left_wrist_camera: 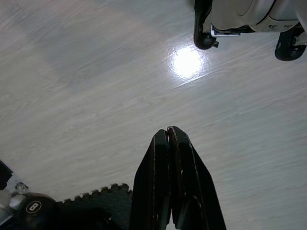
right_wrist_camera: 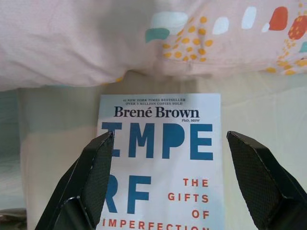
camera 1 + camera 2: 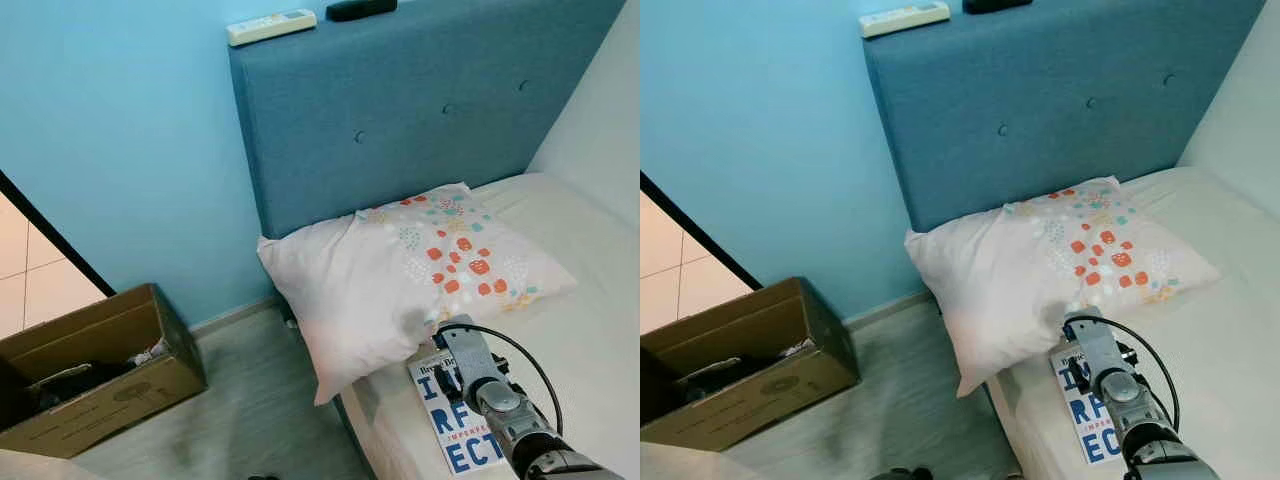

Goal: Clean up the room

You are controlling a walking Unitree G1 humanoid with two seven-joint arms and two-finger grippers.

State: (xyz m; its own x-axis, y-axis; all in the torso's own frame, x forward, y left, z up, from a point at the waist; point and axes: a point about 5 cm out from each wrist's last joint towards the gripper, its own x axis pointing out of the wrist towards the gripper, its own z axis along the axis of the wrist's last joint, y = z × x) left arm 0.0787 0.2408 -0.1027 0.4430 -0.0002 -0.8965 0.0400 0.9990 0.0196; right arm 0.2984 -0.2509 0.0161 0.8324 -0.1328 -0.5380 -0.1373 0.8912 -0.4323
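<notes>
A white book with big blue letters [image 3: 452, 420] lies flat on the bed near the mattress edge, just below a white pillow with orange and teal dots [image 3: 410, 275]. My right gripper [image 2: 170, 160] hovers open over the book [image 2: 160, 163], one finger [image 2: 93, 172] on each side of the cover, not touching it. The right arm [image 3: 490, 390] reaches in from the lower right. My left gripper [image 1: 168, 139] hangs shut over the pale wood floor [image 1: 96, 86].
An open cardboard box [image 3: 95, 365] with dark items inside stands on the floor at the left by the blue wall. A white remote [image 3: 270, 26] and a black object [image 3: 360, 8] rest on top of the blue headboard [image 3: 420, 110].
</notes>
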